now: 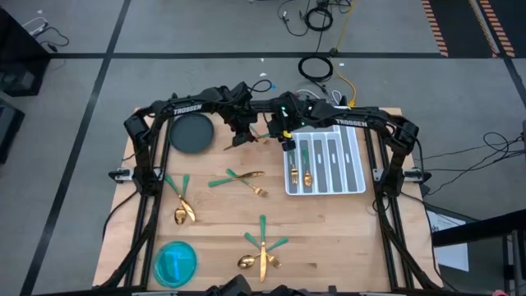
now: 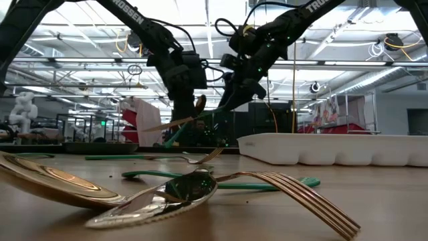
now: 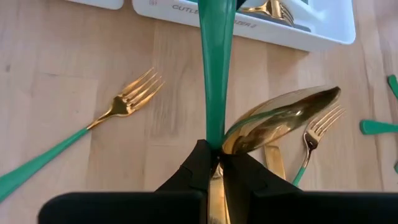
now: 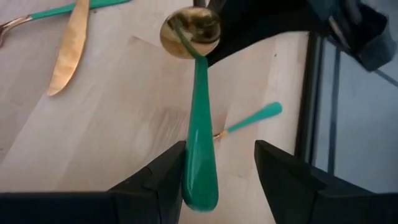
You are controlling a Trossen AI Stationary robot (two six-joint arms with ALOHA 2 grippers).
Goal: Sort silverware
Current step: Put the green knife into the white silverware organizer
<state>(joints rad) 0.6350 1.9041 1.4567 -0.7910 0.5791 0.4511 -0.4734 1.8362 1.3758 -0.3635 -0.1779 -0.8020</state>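
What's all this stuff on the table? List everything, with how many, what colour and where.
held spoon: one, gold bowl, green handle, in the air between both grippers
loose silverware: three clusters, gold with green handles, on the wooden table
sorted silverware: a few pieces, gold, in the tray
tray: one, white, table's right side
dark plate: one, far left
blue plate: one, near left corner
left gripper: shut on the spoon's neck
right gripper: open, fingers astride the handle's tip

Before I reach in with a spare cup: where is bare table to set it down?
Bare wood lies along the front edge right of the spoon-and-knife pile, below the white tray, and between the dark plate and the crossed knife and fork. It is crowded behind, where the left gripper holds a spoon up to the open right gripper.
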